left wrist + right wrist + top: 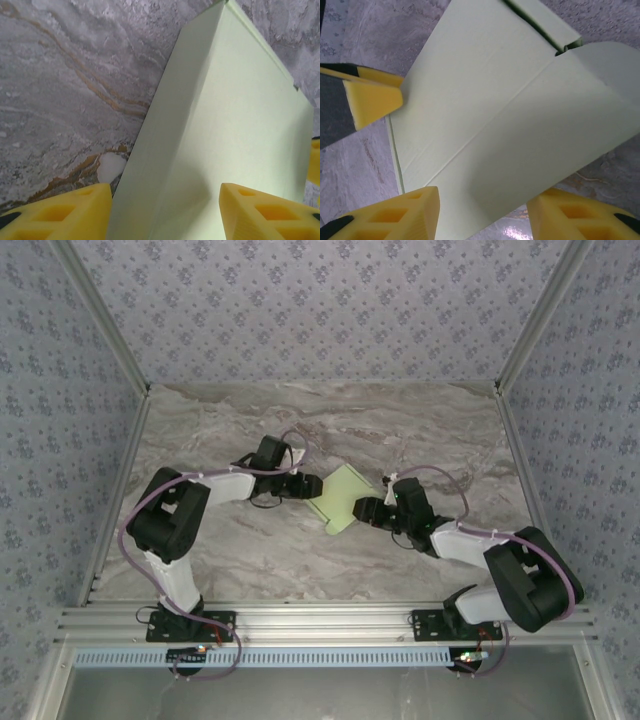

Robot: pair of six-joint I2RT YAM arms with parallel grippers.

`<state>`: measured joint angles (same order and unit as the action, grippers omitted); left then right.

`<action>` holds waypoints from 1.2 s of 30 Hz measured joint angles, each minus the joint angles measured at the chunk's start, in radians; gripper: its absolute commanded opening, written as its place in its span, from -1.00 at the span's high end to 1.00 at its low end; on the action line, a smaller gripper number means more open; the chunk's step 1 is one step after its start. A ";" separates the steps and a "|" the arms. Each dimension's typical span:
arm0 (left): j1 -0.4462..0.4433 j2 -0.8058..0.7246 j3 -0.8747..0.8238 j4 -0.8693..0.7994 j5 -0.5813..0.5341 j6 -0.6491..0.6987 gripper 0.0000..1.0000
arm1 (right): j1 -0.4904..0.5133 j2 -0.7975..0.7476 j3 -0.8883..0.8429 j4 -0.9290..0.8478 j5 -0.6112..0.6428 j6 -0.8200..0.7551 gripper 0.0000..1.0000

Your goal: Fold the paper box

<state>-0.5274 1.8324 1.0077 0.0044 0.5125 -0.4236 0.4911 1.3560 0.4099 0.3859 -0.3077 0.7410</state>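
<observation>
Out in the middle of the table [250, 430], far from every edge, the paper box [340, 498] lies between the two hands. Lots of bare marble lies all around it. The box is pale green card, smooth, with a long crease and one flap bending up. The left hand [307, 486] has its fingers apart at one end; I cannot tell if it squeezes. The right hand [366, 508] is let go, fingers wide around a corner.

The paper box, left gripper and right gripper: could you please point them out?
paper box [341, 498], top view, sheet's middle
left gripper [165, 209], left wrist view, between fingertips
right gripper [482, 212], right wrist view, between fingertips
</observation>
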 measured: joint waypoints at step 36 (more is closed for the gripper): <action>0.017 0.081 0.072 0.064 0.063 -0.043 0.21 | -0.033 0.093 -0.045 0.298 -0.038 0.148 0.88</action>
<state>-0.5102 1.9133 1.0801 0.0685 0.5751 -0.4664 0.4580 1.4490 0.3645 0.6834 -0.3458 0.8894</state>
